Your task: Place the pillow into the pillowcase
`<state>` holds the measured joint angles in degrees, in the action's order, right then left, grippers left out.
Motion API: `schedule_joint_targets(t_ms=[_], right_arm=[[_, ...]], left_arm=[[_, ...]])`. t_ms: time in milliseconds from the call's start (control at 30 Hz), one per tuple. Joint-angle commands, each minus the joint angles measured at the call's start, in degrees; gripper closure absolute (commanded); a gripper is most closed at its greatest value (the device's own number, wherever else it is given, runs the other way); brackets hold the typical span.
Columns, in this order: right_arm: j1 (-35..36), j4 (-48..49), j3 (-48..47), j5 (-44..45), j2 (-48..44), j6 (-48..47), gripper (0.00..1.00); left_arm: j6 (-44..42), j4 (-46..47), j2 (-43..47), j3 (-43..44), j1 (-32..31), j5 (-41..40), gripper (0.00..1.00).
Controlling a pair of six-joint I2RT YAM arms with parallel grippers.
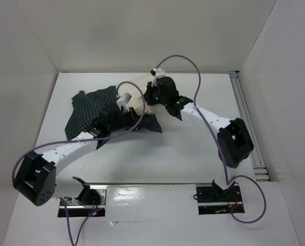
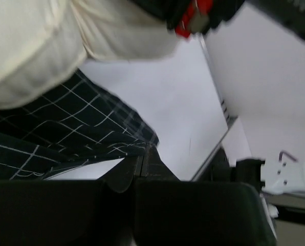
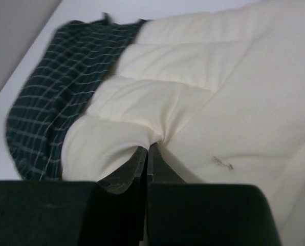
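Both grippers are clamped on cloth. The right gripper (image 3: 148,149) has its jaws drawn together on a raised fold of the pillow (image 3: 193,92), and the fabric puckers into the pinch. The left gripper (image 2: 145,154) is closed to a thin bite on the edge of the pillowcase (image 2: 65,128), where a corner of the check fabric runs to the fingertips.

The pillow is held up off the table (image 1: 157,159) at mid-depth under both wrists. The pillowcase is spread at the pillow's left end, and one layer of it passes beneath the pillow. I cannot tell whether that end of the pillow is already inside the mouth or only lying on top.

Risks, as judged from here:
- The left bite is small and taken at the hem. Pulling the case over the pillow could slip the cloth out, and the mouth would then fall flat.
- If only the lower layer is held, the pillow slides over the case instead of into it.
- The right pinch holds only the cover. A push may bunch the soft filling rather than move the pillow.
- The wrists sit close together above the pillow, so they may collide or snag a cable during the feed.
- The limp case may drag along with the pillow.
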<state>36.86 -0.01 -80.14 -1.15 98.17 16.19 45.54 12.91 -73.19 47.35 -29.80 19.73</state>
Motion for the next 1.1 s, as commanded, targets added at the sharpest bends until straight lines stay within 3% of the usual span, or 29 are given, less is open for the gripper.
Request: schedule_joint_targets(t_ms=[0,67,200,233,367,433,467,533,567,667,700,733,767,800,867,967,1067], right_arm=[[1.55,9.84,6.2,-7.99,4.05,8.68,1.0],[1.55,10.56,8.32,-7.99,2.56,9.22,1.0],[1.55,11.09,15.6,-7.99,-2.01,9.22,1.0],[1.55,11.09,16.84,-7.38,-4.28,9.22,1.0],[1.55,10.56,23.17,-7.38,-9.99,9.22,1.0],[3.12,10.56,26.68,-6.33,-12.2,9.22,1.0],[3.91,10.56,27.83,-5.8,-14.48,9.22,1.0],[7.42,9.94,30.73,-3.0,-16.69,9.74,1.0],[9.0,8.72,31.61,-1.59,-18.52,9.74,1.0],[15.59,5.56,34.08,5.79,-20.47,9.74,1.0],[16.74,4.33,34.08,7.11,-20.48,9.74,0.92],[18.67,2.84,34.08,8.34,-20.48,9.13,0.75],[19.29,-0.83,33.47,10.7,-20.48,8.43,0.23],[20.52,-2.61,32.77,12.55,-20.48,7.64,0.1],[21.76,-7.51,30.15,19.99,-22.14,6.32,0.0],[22.29,-11.84,27.14,31.1,-25.65,6.31,0.0],[16.6,-12.38,27.66,28.86,-30.05,7.8,0.0]], left_arm=[[6.04,13.45,0.76,-5.41,-4.21,15.61,1.0],[6.05,12.07,3.12,-6.57,-3.6,15.0,1.0],[-1.21,-1.28,7.61,-0.96,-3.07,11.49,0.82],[-2.46,-4.09,8.4,0.53,-2.46,10.78,0.6],[-6.43,-15.0,11.83,6.51,0.43,9.11,0.28],[-7.39,-19.74,12.62,9.24,1.76,7.0,0.31],[-7.92,-21.15,12.63,10.21,3.42,5.86,0.42],[-8.44,-27.27,11.41,14.15,5.01,0.18,0.54],[-8.97,-30.02,8.79,16.0,6.06,-2.73,0.56],[-11.69,-37.59,3.25,22.33,7.29,-11.27,0.4],[-12.66,-38.91,-0.95,23.74,7.3,-13.03,0.35],[-13.97,-40.14,-3.08,26.45,7.3,-15.4,0.33],[-14.51,-41.98,-7.36,27.52,7.3,-20.03,0.32],[-15.21,-43.13,-9.5,30.05,7.3,-22.25,0.32],[-15.74,-44.72,-13.19,32.18,7.92,-30.13,0.32],[-15.74,-46.83,-18.12,35.08,8.53,-37.99,0.32],[-16.27,-48.76,-22.15,37.36,9.76,-42.92,0.3]])
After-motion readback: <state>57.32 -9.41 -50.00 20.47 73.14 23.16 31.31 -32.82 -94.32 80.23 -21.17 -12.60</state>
